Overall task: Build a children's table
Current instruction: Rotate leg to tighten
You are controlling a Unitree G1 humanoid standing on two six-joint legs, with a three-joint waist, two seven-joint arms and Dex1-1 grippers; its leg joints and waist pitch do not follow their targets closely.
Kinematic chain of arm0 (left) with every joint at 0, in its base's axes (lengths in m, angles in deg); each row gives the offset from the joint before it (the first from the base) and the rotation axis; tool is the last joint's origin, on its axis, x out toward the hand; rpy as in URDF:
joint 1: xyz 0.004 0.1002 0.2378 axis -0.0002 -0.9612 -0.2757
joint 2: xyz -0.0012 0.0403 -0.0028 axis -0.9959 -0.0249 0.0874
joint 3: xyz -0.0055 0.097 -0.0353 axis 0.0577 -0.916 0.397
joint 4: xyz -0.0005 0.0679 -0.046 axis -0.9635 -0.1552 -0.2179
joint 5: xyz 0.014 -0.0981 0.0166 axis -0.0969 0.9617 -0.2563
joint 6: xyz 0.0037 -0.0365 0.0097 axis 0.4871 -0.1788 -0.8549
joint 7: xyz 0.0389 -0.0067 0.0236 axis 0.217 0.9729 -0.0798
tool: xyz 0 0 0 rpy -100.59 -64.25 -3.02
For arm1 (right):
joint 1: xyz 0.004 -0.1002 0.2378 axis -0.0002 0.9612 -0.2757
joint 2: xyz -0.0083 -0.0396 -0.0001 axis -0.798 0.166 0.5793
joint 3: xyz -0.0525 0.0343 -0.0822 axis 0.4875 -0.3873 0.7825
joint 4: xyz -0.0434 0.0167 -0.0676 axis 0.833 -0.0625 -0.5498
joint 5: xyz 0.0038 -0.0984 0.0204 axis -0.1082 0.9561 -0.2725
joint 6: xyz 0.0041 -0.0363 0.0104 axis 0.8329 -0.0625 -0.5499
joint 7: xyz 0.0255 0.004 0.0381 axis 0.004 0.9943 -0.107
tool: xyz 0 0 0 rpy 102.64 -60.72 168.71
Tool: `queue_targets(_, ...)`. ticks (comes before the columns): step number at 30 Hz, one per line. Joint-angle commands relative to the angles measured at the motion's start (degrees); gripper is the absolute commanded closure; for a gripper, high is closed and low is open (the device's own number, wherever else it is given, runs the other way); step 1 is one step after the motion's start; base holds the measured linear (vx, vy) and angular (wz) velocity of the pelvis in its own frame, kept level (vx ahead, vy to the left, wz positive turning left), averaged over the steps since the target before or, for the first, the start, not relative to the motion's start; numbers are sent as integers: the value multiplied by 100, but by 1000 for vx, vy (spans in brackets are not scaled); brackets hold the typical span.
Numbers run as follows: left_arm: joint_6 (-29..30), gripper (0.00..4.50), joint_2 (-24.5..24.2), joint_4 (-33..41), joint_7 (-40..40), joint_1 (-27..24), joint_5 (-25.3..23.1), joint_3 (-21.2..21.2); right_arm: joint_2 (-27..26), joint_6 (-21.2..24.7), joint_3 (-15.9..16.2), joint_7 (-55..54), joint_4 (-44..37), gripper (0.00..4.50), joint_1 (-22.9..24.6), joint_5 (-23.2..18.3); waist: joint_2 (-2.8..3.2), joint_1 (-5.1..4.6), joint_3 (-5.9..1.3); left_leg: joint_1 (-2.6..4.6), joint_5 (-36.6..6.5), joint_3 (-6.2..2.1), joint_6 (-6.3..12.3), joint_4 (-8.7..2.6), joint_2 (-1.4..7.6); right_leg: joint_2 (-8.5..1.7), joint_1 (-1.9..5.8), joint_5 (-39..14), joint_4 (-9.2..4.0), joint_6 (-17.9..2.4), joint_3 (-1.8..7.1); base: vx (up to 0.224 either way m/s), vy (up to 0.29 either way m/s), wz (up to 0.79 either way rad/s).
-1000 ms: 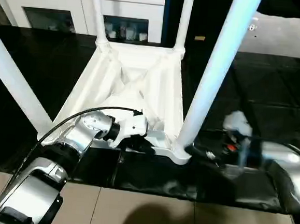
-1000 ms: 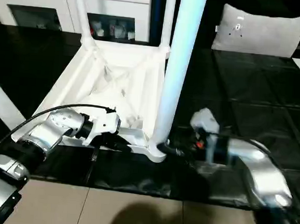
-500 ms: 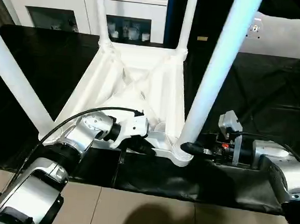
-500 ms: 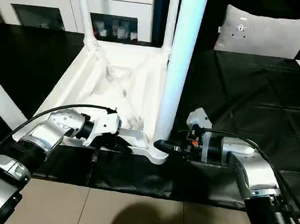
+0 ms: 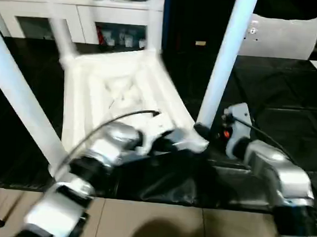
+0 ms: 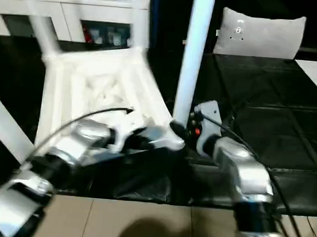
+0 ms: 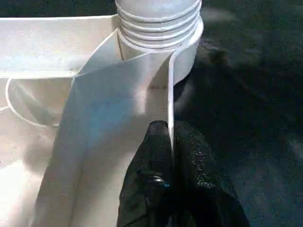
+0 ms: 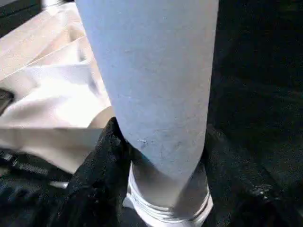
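children's table (image 5: 117, 88) upside down, white, ribbed | left hand (image 7: 171, 142) pinches rim; right hand (image 8: 161, 156) clasps leg (image 5: 225, 58)

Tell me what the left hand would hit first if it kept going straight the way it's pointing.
Probably the corner socket with the leg's threaded base. The left hand is shut on the table's thin rim, which runs straight into that socket. Depth is hard to judge.
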Motion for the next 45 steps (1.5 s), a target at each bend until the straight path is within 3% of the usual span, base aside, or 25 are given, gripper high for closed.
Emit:
queue_targets(1,-104,450,368,161,70,74,65,-141,-253,-1,351,101,171,184,-11,-58,-95,12,-308,-18,-1199,-163,307,-456,234,-406,251,-3239,-694,-313,236,0,0,0)
queue_targets(3,-112,450,359,177,92,70,22,-150,-269,-34,305,164,108,172,19,-117,-81,20,-333,-36,-1071,-173,380,-485,266,-411,280,-2863,-655,-397,256,0,0,0)
queue_targets(5,-209,450,231,215,57,51,-56,-160,-159,-75,187,374,-41,142,124,-225,-71,41,-347,-39,-941,-176,452,-507,317,-427,294,-2334,-597,-603,296,0,0,0)
queue_targets(11,-722,450,-259,372,-566,-154,-51,-247,615,-437,20,1321,-162,93,376,-392,-83,101,-397,-81,-475,-145,710,-462,313,-454,368,-1304,-452,-1060,337,0,0,0)
queue_targets(12,-953,450,-377,421,-841,-232,-4,-283,843,-568,56,1605,-206,88,438,-378,-106,134,-395,-92,-397,-146,783,-463,329,-465,383,-1227,-428,-1077,347,0,0,0)
queue_targets(17,-1329,450,-730,466,-1535,-364,97,-339,1428,-871,8,2477,-377,43,600,-473,-105,241,-414,-81,-170,-129,906,-447,344,-447,344,-1128,-389,-1090,347,0,0,0)
queue_targets(23,-1741,450,-1137,393,-2450,-312,148,-479,2004,-1386,318,3685,-203,43,569,-526,-87,310,-400,-58,-315,-111,863,-455,376,-456,319,-1123,-379,-1188,350,0,0,0)
queue_targets(26,-1871,450,-1235,388,-2755,-274,168,-537,2044,-1416,372,4014,-109,76,504,-615,-81,370,-416,-58,-221,-110,885,-446,390,-457,323,-993,-343,-1225,357,0,0,0)
queue_targets(27,-1908,450,-1276,405,-2876,-271,182,-564,2057,-1375,405,4164,-100,79,489,-668,-143,373,-418,-58,-194,-104,909,-448,396,-451,320,-946,-339,-1241,357,0,0,0)
queue_targets(28,-1959,450,-1314,412,-2992,-262,195,-588,2076,-1326,448,4310,-86,89,471,-713,-101,406,-418,-53,-134,-113,932,-446,408,-457,311,-877,-313,-1277,357,0,0,0)
queue_targets(32,-2073,450,-1421,483,-3253,-261,178,-677,2067,-1213,631,4653,-118,120,425,-822,-137,466,-428,-44,14,-110,1001,-429,425,-467,289,-671,-260,-1358,372,0,0,0)
queue_targets(35,-2082,450,-1422,527,-3288,-280,189,-673,1992,-1124,727,4783,-114,150,404,-900,-156,535,-405,-35,-146,-96,843,-445,423,-481,281,-1029,-296,-1286,378,0,0,0)
queue_targets(39,-2105,450,-1416,537,-3335,-300,196,-663,1960,-1055,786,4902,-105,181,414,-933,-165,533,-395,-43,-268,-103,703,-455,417,-484,284,-1220,-321,-1193,381,0,0,0)
queue_targets(45,-2141,450,-1423,513,-3357,-349,213,-672,2046,-834,854,5005,-221,234,499,-1033,-177,542,-398,-52,-240,-96,676,-448,395,-478,292,-1264,-324,-1133,386,0,0,0)
